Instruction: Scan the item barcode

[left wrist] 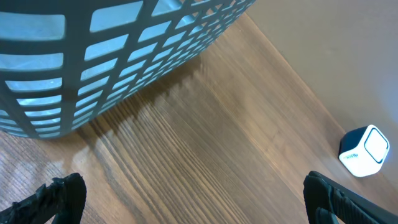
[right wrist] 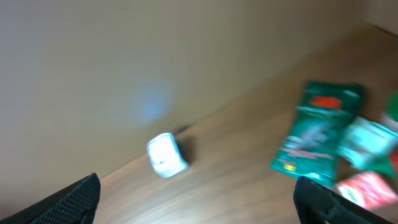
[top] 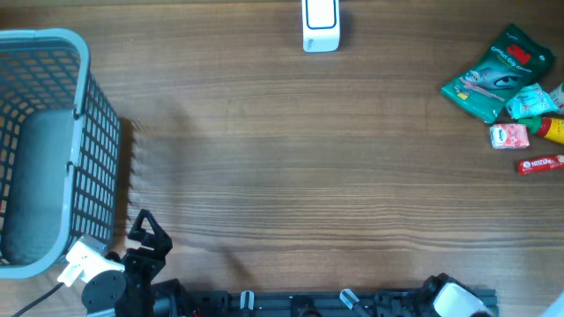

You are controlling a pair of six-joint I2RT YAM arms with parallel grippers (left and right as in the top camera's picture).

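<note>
Scanner (top: 320,26), basket (top: 95,163), packets (top: 493,75) well apart

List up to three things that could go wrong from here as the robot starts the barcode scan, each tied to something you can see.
The green packet lies against the pale teal packet in a tight cluster, so the open right end effector may grab two or scatter neighbours.
The red sachet lies flat, so a pinch could slide over it.
The scanner stands far from the items, so a loose grip might drop one on the way.
</note>
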